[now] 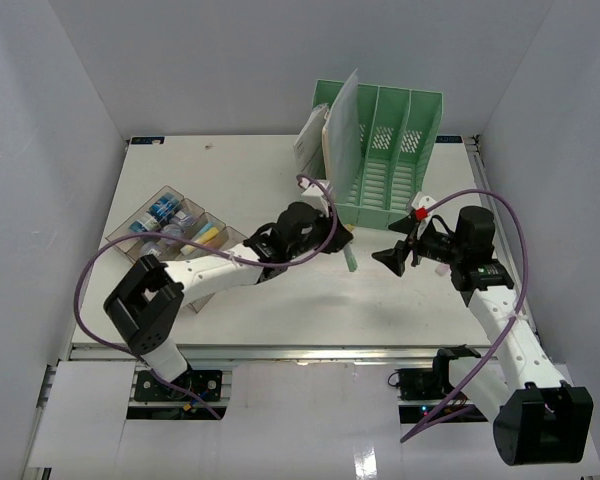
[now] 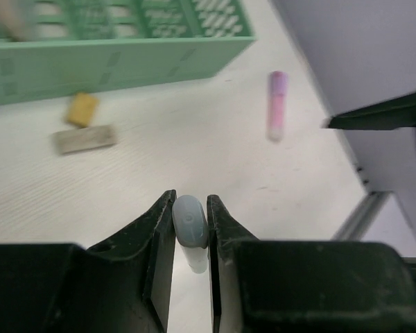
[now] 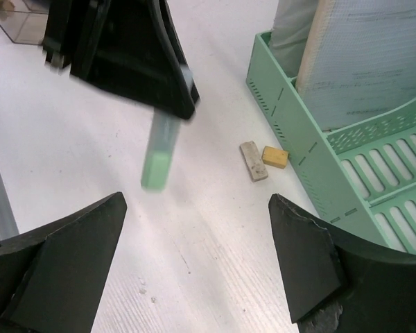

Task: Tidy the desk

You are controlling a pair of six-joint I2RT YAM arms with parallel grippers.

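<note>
broadly, the table [image 1: 250,170] lies flat in front of both arm bases, filling the middle of the overhead view between white walls, and the tidying looks only partly done to me. some things already sit in holders: the clear compartment tray [image 1: 170,222] at the table's left holds several small items, too small to count, and the green file rack [image 1: 385,150] at the far side carries papers [image 1: 342,125] in its left slots while its right slots look bare. loose on the bare table are two small blocks just in front of the rack, one yellow block [image 3: 275,157] and one grey block [image 3: 254,161] lying beside each other, and one pink marker [image 2: 277,104] lying further to the right. one green marker [image 3: 159,156] is off the table, hanging roughly upright from the left tool [image 2: 191,208], whose jaws are closed narrowly on its pale cap end. the right tool [image 3: 194,250] is near it and faces it, jaws spread wide with nothing between them. so i judge that the marker in hand is midway to a place, probably the tray, and that the pink marker and the two blocks are left to put away. by count: one table, one rack with four slots, one tray, two markers, two blocks, two tools, one of them loaded.
</note>
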